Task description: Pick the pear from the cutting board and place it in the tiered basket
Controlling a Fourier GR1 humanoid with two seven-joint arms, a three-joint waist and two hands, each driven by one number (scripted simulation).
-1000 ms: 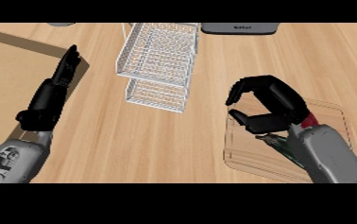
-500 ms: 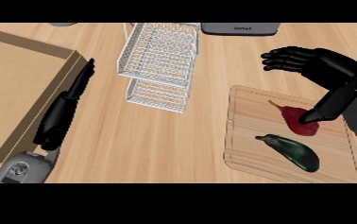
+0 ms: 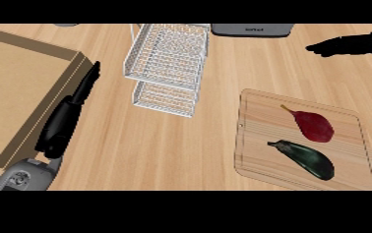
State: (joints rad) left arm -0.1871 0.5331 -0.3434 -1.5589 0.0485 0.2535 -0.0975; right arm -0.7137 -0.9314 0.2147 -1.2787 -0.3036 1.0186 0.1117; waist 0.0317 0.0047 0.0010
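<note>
Right hand (image 3: 340,45) pulled back to far right edge, released, empty | pear (image 3: 313,125) on cutting board (image 3: 260,146) | left hand (image 3: 70,115) released

- Left hand (image 3: 67,119): matte black all over, slim, with long narrow fingers (image 3: 91,77) that taper to points.
- Left forearm (image 3: 27,174): rounded light grey shell with some darker grey detailing.
- Right hand (image 3: 341,45): the same plain black, only partly in view at the edge.
</note>
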